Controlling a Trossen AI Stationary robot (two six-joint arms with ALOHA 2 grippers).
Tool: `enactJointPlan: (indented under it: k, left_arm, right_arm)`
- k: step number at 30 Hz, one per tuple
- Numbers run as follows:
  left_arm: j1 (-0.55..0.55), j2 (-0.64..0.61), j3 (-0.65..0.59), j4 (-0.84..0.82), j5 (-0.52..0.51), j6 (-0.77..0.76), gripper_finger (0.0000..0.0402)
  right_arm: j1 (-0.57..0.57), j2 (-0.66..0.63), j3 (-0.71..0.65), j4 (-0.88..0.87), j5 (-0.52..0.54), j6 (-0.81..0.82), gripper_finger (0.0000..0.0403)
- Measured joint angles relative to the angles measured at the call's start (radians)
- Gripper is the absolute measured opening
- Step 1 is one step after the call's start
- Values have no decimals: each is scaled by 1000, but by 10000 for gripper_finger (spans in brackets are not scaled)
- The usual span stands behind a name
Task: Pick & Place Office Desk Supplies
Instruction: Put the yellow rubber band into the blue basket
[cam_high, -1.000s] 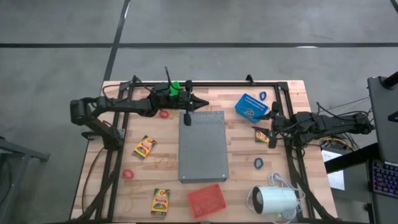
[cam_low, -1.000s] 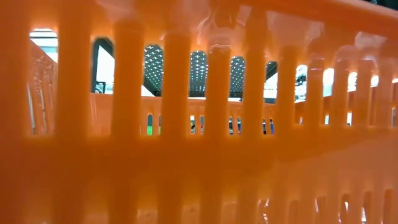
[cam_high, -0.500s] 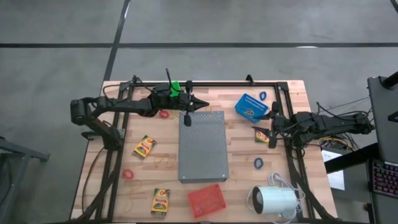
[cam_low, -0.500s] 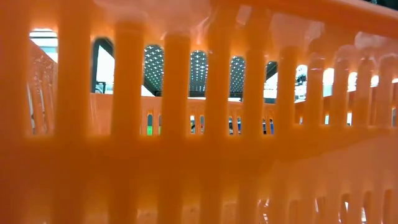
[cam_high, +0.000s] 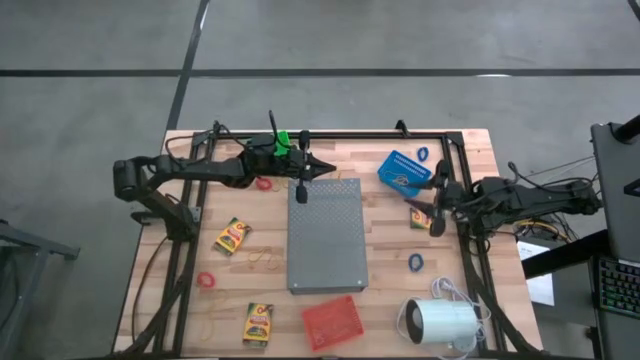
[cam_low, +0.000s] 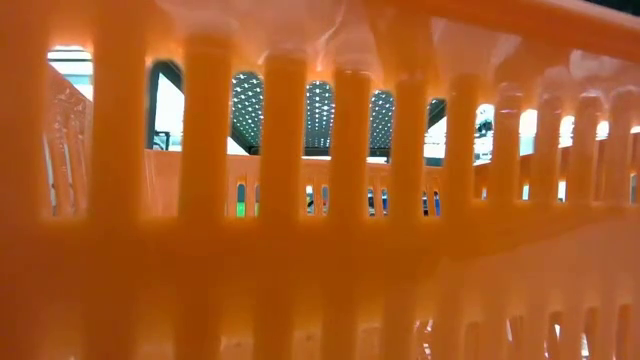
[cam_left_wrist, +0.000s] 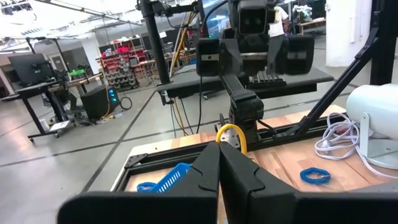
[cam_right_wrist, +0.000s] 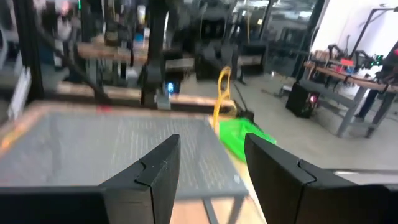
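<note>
1. At the far edge of the grey slab, the left gripper is hovering clenched shut, grasping a yellow rubber band.
2. Right of the slab, the right gripper is hanging with jaws apart over a crayon box, the nearer arm.

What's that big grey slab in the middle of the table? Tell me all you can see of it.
The grey slab is a flat rectangle with a dotted surface that looks like metal, standing on legs above the wooden table with its long sides running front to back. A red basket lies at its near edge. The left tool, shut, sits just past its far edge. Nothing rests on it.
</note>
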Motion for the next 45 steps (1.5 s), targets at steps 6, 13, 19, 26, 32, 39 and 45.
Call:
enactJointPlan:
  k: [6, 13, 19, 26, 32, 39, 45]
  left_arm:
    - [0, 0, 0, 0, 0, 0, 7]
    - [0, 0, 0, 0, 0, 2, 7]
    - [0, 0, 0, 0, 0, 3, 7]
    - [0, 0, 0, 0, 0, 3, 7]
    - [0, 0, 0, -5, 0, 3, 7]
    - [0, 0, 0, -6, 0, 3, 7]
    - [0, 0, 0, -8, 0, 3, 7]
  right_arm:
    - [-4, 65, 0, 194, 8, -29, 178]
    - [-8, 241, 7, 382, 8, -80, 177]
    - [-62, 443, 58, 427, 37, -49, 167]
    - [-144, 633, 183, 418, 57, 25, 152]
    - [-173, 715, 233, 416, 57, 107, 142]
    - [-178, 798, 267, 415, 40, 156, 134]
    - [-178, 865, 296, 417, -2, 172, 137]
